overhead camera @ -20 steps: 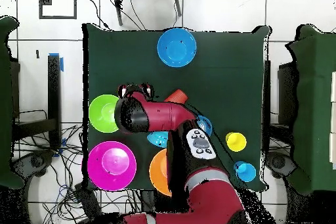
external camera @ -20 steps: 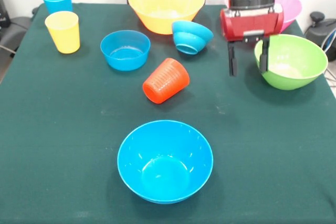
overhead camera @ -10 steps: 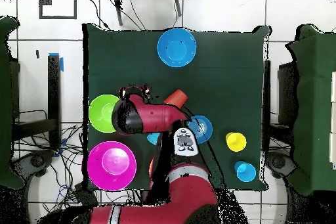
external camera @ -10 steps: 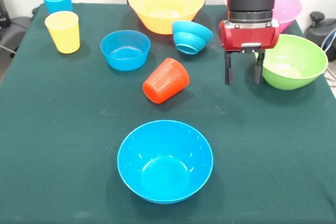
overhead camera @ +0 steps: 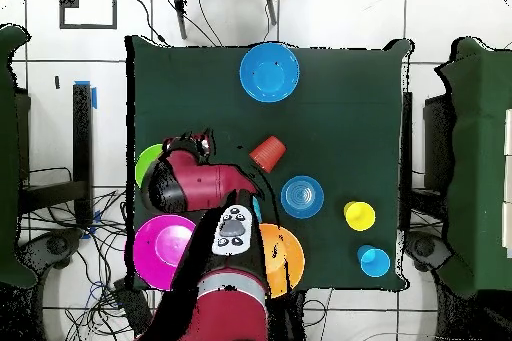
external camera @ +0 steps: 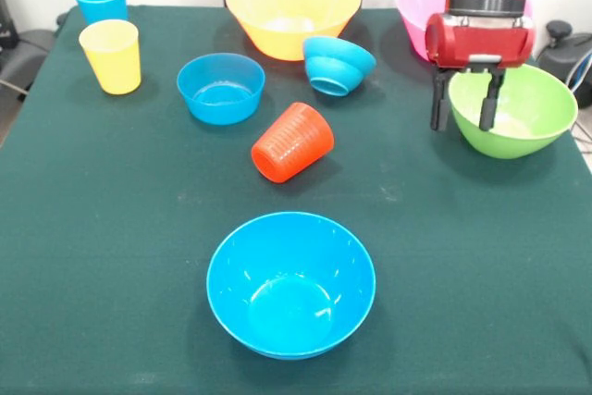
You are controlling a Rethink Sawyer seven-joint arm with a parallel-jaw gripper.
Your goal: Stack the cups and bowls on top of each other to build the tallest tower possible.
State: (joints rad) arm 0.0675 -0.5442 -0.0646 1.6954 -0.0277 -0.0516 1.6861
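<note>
Overhead view: dark green bench (overhead camera: 330, 87) stood on white tiled floor (overhead camera: 430, 17), cables (overhead camera: 100, 257) beside; tool (external camera: 466, 104) spread open, empty, at green bowl (external camera: 527, 108) rim.

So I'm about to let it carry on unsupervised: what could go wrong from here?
1. The open tool hangs at the green bowl's near rim; coming down, a finger may push or tip the bowl rather than grip it.
2. The orange-red ribbed cup lies on its side and may roll if bumped.
</note>
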